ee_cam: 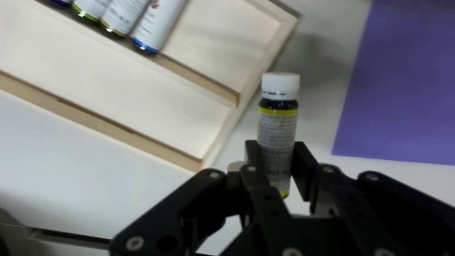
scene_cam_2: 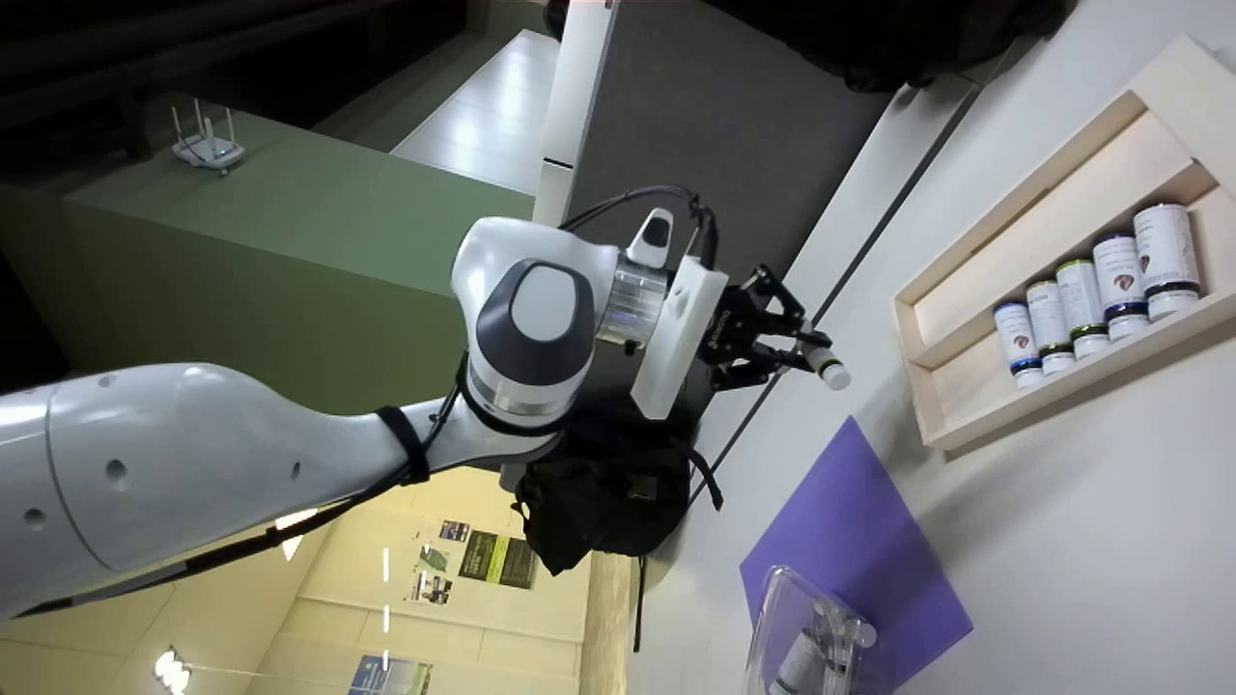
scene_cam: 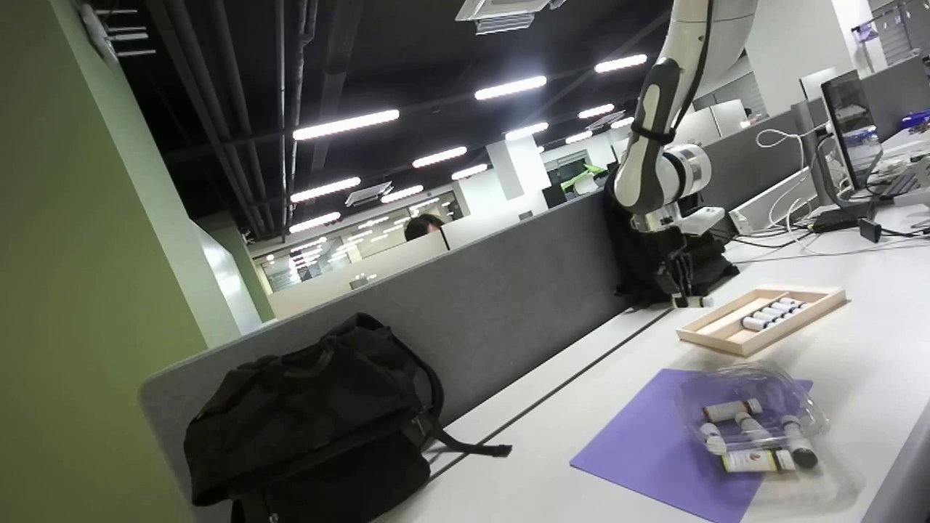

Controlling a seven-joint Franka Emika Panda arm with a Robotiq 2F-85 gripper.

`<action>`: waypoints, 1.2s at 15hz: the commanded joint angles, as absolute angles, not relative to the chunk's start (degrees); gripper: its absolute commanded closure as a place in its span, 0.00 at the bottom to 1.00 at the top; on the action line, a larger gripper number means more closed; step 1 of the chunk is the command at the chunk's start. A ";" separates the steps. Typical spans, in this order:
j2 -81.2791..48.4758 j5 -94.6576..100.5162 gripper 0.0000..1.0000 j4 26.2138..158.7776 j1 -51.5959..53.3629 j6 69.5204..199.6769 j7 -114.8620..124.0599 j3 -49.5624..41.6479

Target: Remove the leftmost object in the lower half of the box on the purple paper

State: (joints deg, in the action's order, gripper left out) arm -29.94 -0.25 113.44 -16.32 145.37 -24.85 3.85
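Observation:
My gripper (ee_cam: pixel 275 156) is shut on a small white-capped bottle (ee_cam: pixel 279 124) with a yellow-edged label. In an exterior view, the gripper (scene_cam_2: pixel 809 347) holds the bottle (scene_cam_2: pixel 826 367) beside the wooden box. The wooden box (ee_cam: pixel 124 92) has two compartments. Several bottles (scene_cam_2: pixel 1072 290) lie in a row in one compartment; the other shows bare wood. In both exterior views, the purple paper (scene_cam: pixel 647 450) (scene_cam_2: pixel 869 512) lies on the table, apart from the wooden box. A clear plastic container (scene_cam: pixel 821 421) with several bottles (scene_cam: pixel 755 460) lies partly over the paper.
A grey partition (scene_cam: pixel 523 290) runs along the table's back edge. A black backpack (scene_cam: pixel 312 421) lies against it. Another black bag (scene_cam: pixel 632 254) stands behind the gripper. A monitor (scene_cam: pixel 850 131) and white cables (scene_cam: pixel 788 207) are at the table's far end.

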 commanded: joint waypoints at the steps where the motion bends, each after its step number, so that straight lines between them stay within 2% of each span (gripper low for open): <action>1: -29.49 -1.49 0.89 113.49 -10.10 142.39 -17.45 3.48; 7: -35.05 1.72 0.89 112.36 1.46 143.49 0.41 -0.93; 13: -40.87 1.69 0.89 110.23 3.30 144.52 2.80 -2.19; 14: -40.60 1.56 0.39 110.32 3.19 144.59 2.34 -1.92; 15: -39.95 1.32 0.38 110.40 2.98 144.08 1.97 -1.59; 18: -35.85 0.34 0.22 111.26 1.92 142.22 0.16 -0.14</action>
